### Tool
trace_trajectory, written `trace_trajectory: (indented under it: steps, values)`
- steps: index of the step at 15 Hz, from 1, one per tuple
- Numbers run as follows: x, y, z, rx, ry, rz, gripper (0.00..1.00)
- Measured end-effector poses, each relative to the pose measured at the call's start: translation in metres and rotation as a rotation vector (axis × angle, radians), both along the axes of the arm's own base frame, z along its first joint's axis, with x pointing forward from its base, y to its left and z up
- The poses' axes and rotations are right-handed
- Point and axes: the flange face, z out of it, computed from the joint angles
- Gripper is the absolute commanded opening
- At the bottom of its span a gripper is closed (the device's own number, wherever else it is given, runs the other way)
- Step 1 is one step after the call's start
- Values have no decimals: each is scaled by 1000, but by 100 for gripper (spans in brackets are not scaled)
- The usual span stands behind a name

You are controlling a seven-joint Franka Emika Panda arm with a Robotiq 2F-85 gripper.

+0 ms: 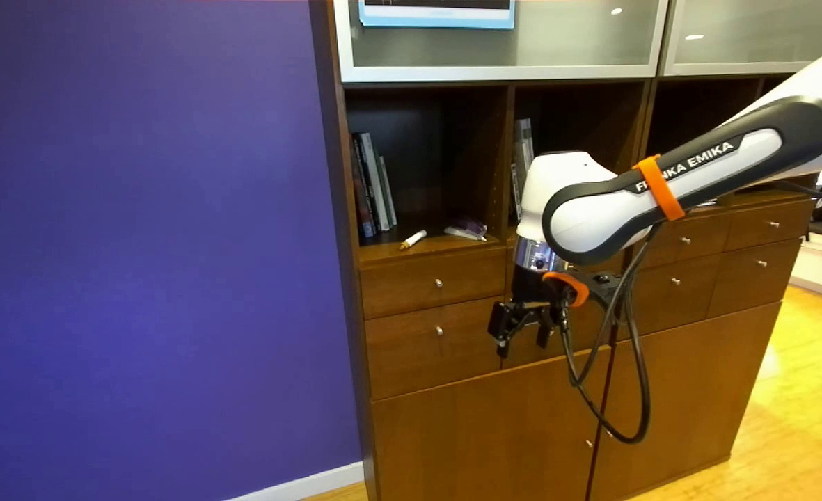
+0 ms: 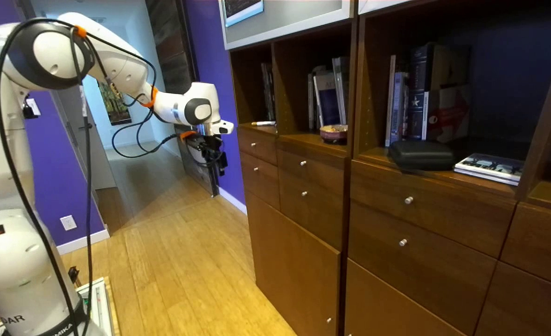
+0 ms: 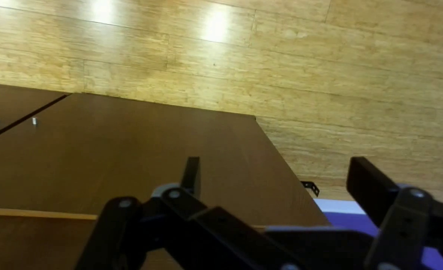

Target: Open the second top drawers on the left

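Note:
The second top drawers are brown wooden fronts with one small silver knob each, both closed. The left one has its knob in plain sight in an exterior view; its neighbour is mostly hidden there behind the gripper and cables. Both the left one and the neighbour show in an exterior view. My gripper points down, open and empty, in front of the seam between the two drawers. It stands apart from the fronts. The wrist view shows its fingers wide apart; no drawer knob shows between them.
Shallower closed drawers sit just above, under shelves with books, a marker and a bowl. A tall cabinet door lies below. A purple wall flanks the cabinet. Loose cables hang from the wrist.

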Motion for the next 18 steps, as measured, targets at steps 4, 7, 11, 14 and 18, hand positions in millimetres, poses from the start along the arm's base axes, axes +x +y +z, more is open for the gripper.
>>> trace_trajectory:
  steps: [4,7,11,14,18]
  values:
    - [43,11,-5,8,-31,-144,100]
    - [64,25,-11,1,-58,-178,100]
    - [70,28,-13,3,-61,-183,100]
    - [72,26,-13,2,-63,-186,100]
    - [90,32,-28,-1,-120,-193,100]
